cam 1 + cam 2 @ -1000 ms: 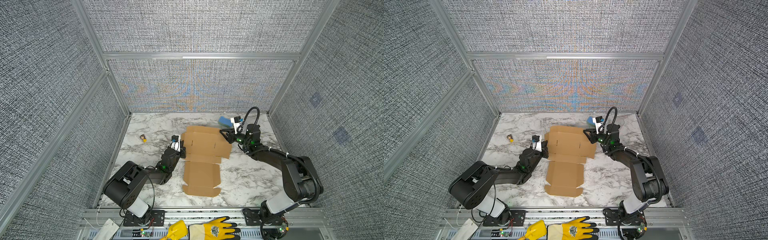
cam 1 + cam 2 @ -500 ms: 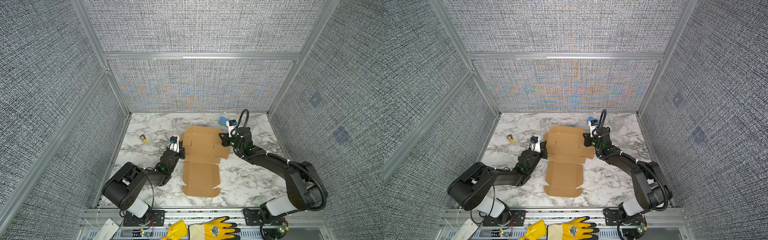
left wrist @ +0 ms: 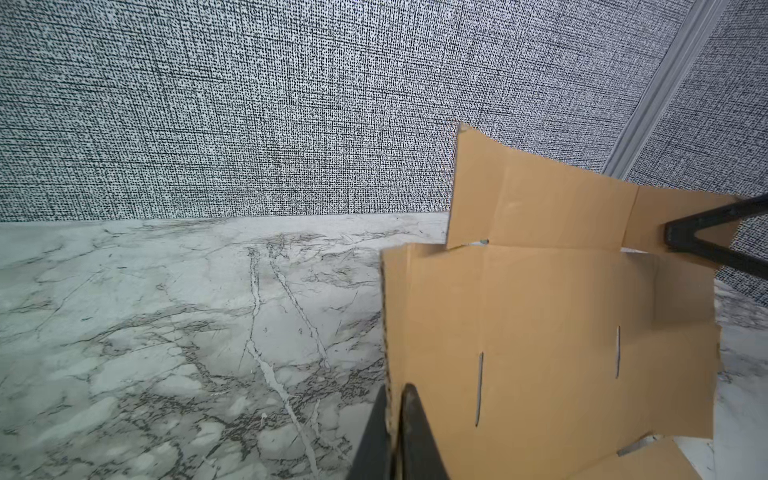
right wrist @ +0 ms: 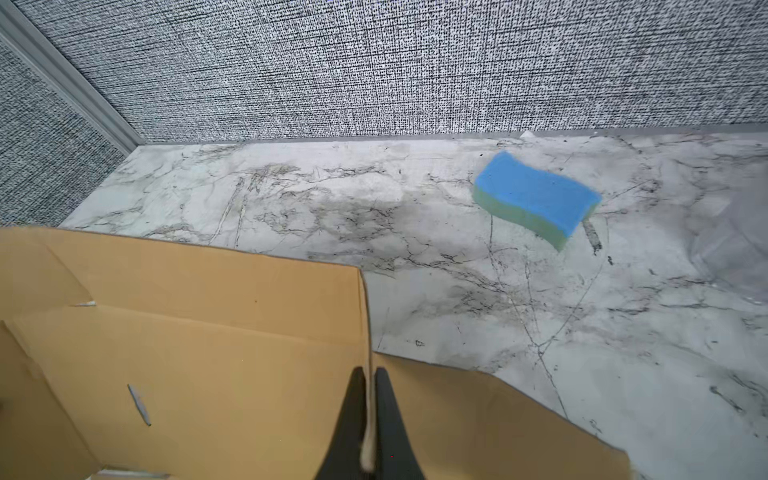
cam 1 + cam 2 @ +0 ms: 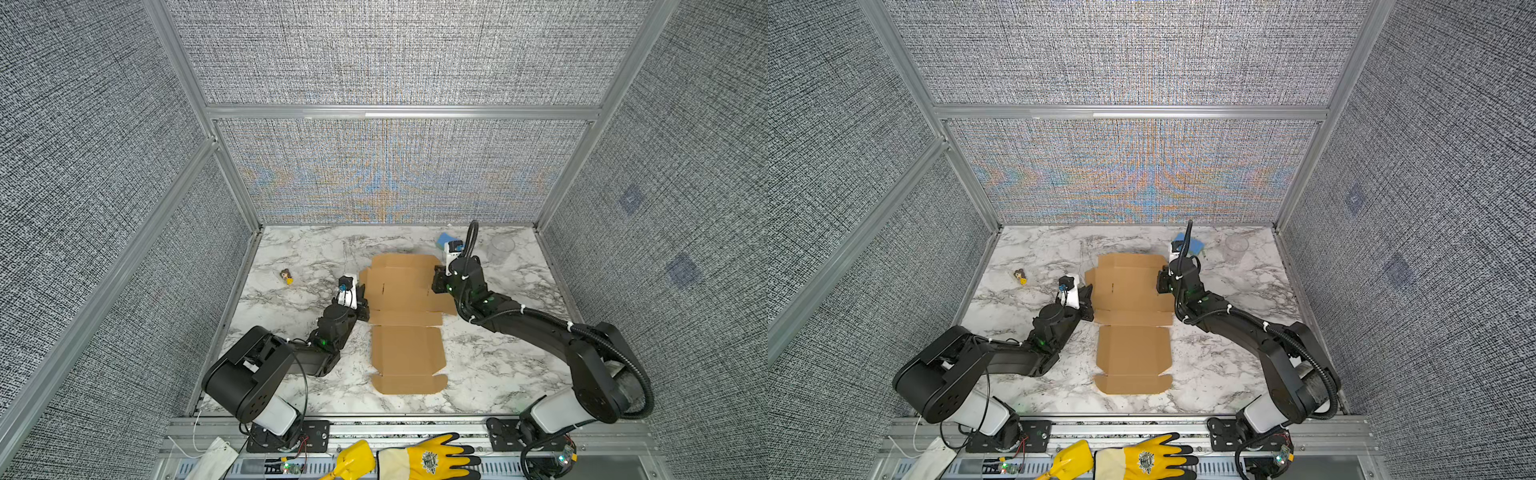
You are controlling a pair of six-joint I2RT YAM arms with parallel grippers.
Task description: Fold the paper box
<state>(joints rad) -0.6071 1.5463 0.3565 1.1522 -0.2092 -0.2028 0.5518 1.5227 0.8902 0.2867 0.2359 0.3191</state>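
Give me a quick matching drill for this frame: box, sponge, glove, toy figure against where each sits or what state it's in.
Things:
1. paper box
2. sponge
3. glove
4. toy figure

Places or states:
A. on the metal rail in front of the table
B. side flaps pinched between fingers on both arms
C. at the far edge of the table, right of the middle
D. alone on the table, left of the cardboard

Pairs: 1-B, 2-C, 3-A, 4-D
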